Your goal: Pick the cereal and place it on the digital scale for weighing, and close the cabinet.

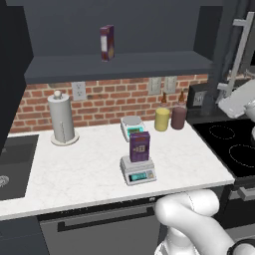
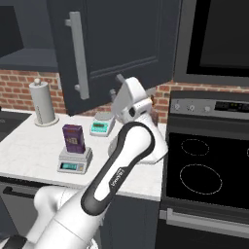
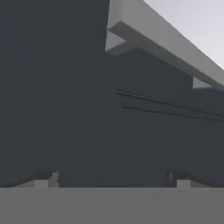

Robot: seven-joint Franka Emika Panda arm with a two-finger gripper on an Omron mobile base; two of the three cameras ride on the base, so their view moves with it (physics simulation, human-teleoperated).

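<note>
The dark purple cardboard cereal box (image 1: 140, 146) stands upright on the low light-grey digital scale (image 1: 138, 171), near the front edge of the white marble bench (image 1: 74, 169). The hand (image 3: 111, 178) is open, close before the open dark charcoal cabinet door (image 2: 116, 44) with its silver bar handle (image 2: 78, 54).

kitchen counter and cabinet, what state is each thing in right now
cereal: upright on the digital scale
digital scale: loaded, green display lit
cabinet: door swung open, not yet closed
gripper: open, fingers spread and empty, facing the cabinet door panel near its handle
maroon box: upright on the cabinet shelf
small white scale: nothing on it
paper towel roll: upright on its holder
</note>
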